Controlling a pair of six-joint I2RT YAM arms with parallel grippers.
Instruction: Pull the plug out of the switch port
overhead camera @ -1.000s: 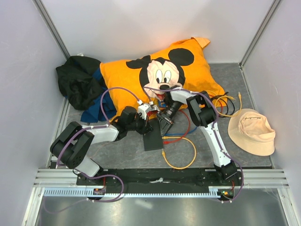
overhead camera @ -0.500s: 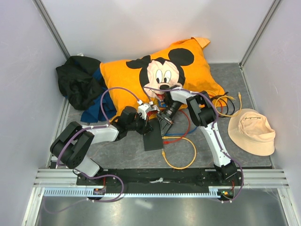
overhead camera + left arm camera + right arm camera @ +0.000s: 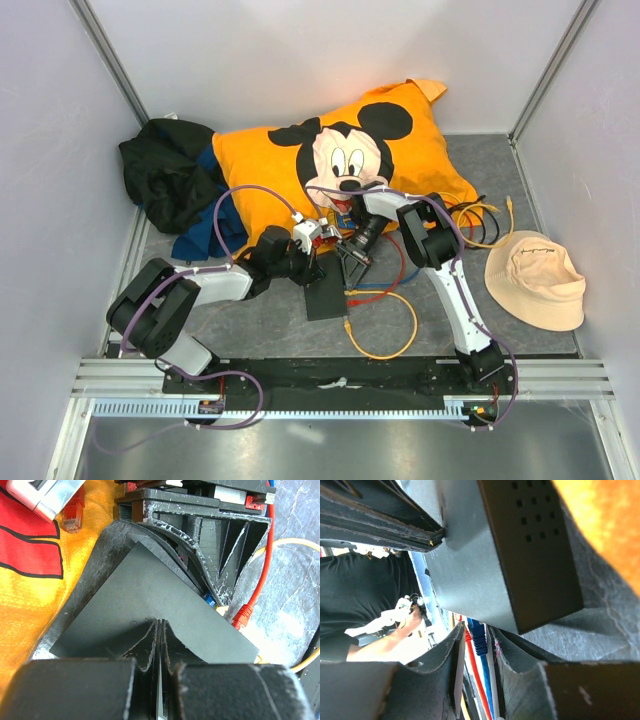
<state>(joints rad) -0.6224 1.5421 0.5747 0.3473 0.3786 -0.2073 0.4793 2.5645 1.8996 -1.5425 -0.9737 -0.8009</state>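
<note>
Two arms met over the grey table in the overhead view, just in front of an orange pillow. The switch lay flat on the table below them, its far end at the pillow's edge. The left gripper came down on that far end from the left. The right gripper stood just beside the switch's far right corner, near a looping yellow cable. A black heap of cloth sat far left and a cream hat far right.

From the left wrist, the left gripper's jaws were pressed fully together, their tips resting on the switch's flat top. The right gripper stood at the switch's far edge, with a red plug on the table beside it.

From the right wrist, the right gripper's jaws stood narrow, one on each side of a blue plug that ran up to the switch's edge. Whether they pinched it could not be told. The switch filled the space just beyond the fingertips.
</note>
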